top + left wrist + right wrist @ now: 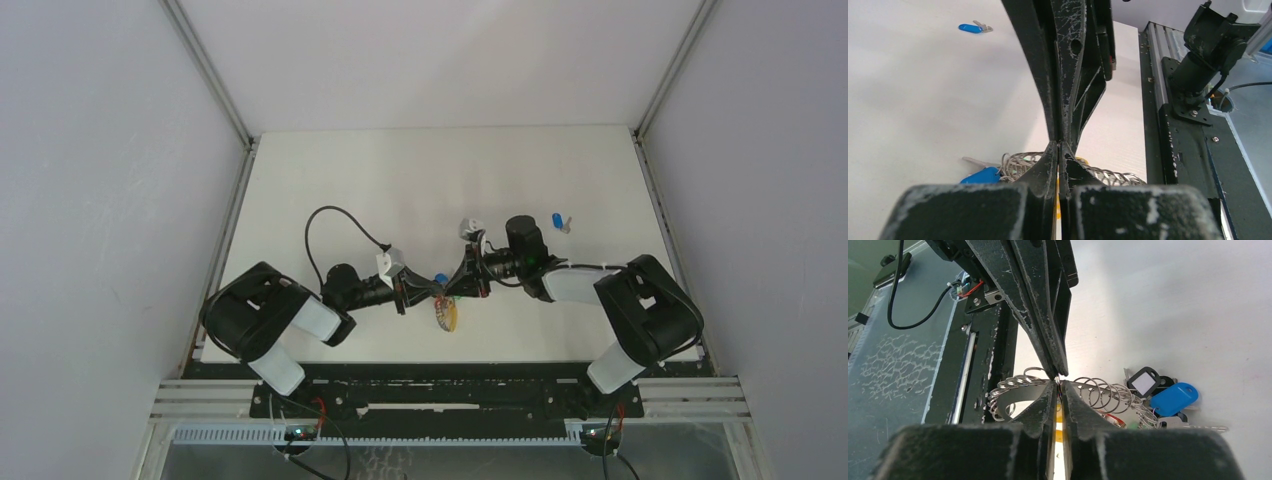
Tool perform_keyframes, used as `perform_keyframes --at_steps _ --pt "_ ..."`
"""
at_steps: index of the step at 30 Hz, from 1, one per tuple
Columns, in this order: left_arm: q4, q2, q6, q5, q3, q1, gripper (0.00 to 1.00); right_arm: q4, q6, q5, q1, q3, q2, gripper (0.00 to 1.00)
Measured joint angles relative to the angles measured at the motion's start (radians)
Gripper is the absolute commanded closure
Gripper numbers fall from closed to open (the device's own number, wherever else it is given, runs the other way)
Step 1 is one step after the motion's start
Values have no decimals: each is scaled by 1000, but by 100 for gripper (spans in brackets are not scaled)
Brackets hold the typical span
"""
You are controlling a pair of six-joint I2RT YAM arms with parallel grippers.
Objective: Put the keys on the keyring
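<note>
Fingers (1040, 410) tight on keyring (1098, 392): wrist-view detail

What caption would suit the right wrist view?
Right tool and left tool meet tip to tip at the coiled keyring, tagged keys bunched beside it.

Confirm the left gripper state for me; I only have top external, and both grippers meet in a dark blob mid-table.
Observer: Left gripper is shut, fingers pressed flat together, tips at the coiled wire of the keyring.
Operator: Right one?
Observer: Right gripper is all but closed, a thin slit between its fingers, tips on the same coil; whether it clamps the wire I can't tell.
Operator: What's in the bunch?
Observer: Right wrist shows a blue tag and a black-framed tag with a white window beside the coil.
</note>
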Motion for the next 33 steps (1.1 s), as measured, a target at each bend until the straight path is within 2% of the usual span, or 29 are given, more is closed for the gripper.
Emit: perform_keyframes --at_steps 3,6,9,11,13,22,28,33 --pt "0 0 0 -7 0 0 98 -2 -6 2 0 0 0 100" --pt "-6 -1 0 -18 0 -1 88 -30 -15 24 2 2 -7 100" --pt "-13 -18 1 -44 -2 2 74 -177 -53 103 21 39 -36 100" --pt "-7 -49 -1 -61 -8 6 64 -333 -80 198 47 104 -52 100" --pt "2 -75 -3 -85 -15 11 59 -439 -98 269 67 157 -63 100" --pt "5 -125 -18 -165 -100 13 55 -1034 -147 593 154 491 -63 100" --pt "6 -86 -17 -173 -91 13 55 -1391 -157 784 198 716 30 100" --pt "4 -73 -16 -195 -76 13 53 -1612 -156 908 228 859 151 100"
